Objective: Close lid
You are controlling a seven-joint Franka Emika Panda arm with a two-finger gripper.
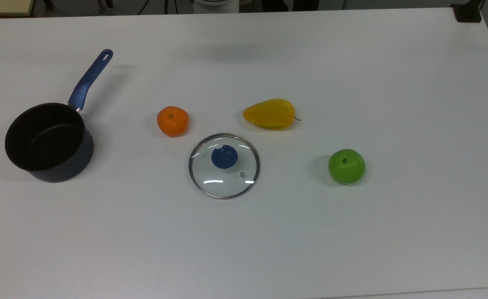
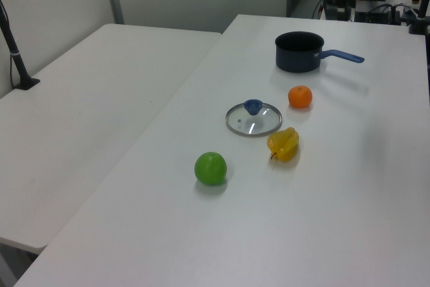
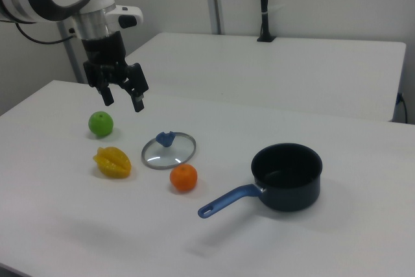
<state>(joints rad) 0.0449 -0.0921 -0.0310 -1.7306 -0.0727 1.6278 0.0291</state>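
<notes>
White table (image 1: 352, 249), matte, bare around the items; a second white table (image 2: 87, 99) butts against it on the left view's left, plain pale wall behind. Lid (image 1: 224, 165) lies flat on the table, knob up, well apart from the dark saucepan (image 1: 46, 141), which stands open with its blue handle pointing away. Orange (image 1: 172, 121) and yellow starfruit (image 1: 270, 113) sit just beside the lid; green apple (image 1: 346, 166) is further off. Gripper (image 3: 121, 98) hangs high up, well away from the apple, fingers spread wide, holding nothing.
</notes>
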